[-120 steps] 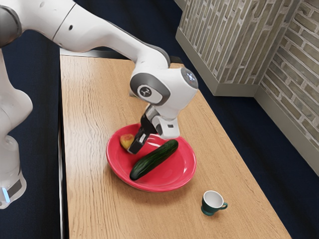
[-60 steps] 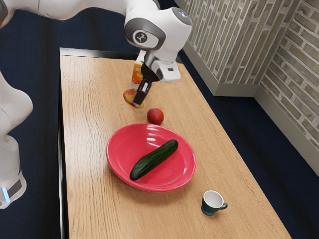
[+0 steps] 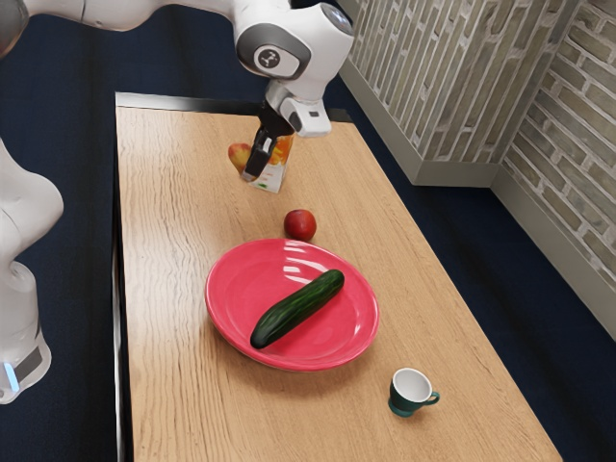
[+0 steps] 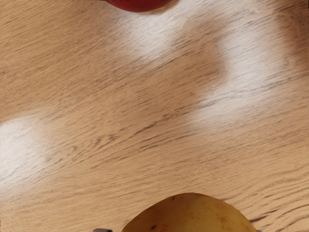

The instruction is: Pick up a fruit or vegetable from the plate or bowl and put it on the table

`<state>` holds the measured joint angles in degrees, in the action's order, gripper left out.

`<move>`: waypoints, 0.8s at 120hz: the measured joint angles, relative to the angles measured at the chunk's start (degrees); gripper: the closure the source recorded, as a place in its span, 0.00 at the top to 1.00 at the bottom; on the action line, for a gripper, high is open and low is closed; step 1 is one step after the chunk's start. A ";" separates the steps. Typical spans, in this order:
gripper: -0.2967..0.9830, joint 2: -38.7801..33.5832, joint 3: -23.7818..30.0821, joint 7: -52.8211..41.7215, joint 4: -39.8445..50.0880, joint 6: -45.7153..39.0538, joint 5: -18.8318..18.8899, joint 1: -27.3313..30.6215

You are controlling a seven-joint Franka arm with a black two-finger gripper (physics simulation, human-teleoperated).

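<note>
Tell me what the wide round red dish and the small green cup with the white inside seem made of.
The wide round red dish looks like glossy glazed ceramic: white highlights streak its smooth inside, though shiny plastic is possible. The small green cup seems to be glazed ceramic too, judging by its smooth white inside and green outside.

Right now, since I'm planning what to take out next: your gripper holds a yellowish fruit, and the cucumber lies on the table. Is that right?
Not quite: the exterior view shows the cucumber in the red dish. My gripper does hold the yellowish fruit.
</note>
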<state>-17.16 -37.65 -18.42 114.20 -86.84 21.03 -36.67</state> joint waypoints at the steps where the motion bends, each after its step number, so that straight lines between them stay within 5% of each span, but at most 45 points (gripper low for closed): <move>1: 0.37 0.00 0.00 -0.06 0.00 0.00 0.01 -0.01; 60: 0.37 0.20 -0.21 -2.63 0.03 -0.17 0.23 -0.15; 76: 0.60 2.22 -0.18 -3.50 -0.07 0.09 -0.35 -0.13; 96: 0.72 2.48 -0.23 -4.49 -0.09 0.32 -0.95 -0.06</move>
<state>-14.67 -37.88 -22.90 114.11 -86.52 20.08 -36.73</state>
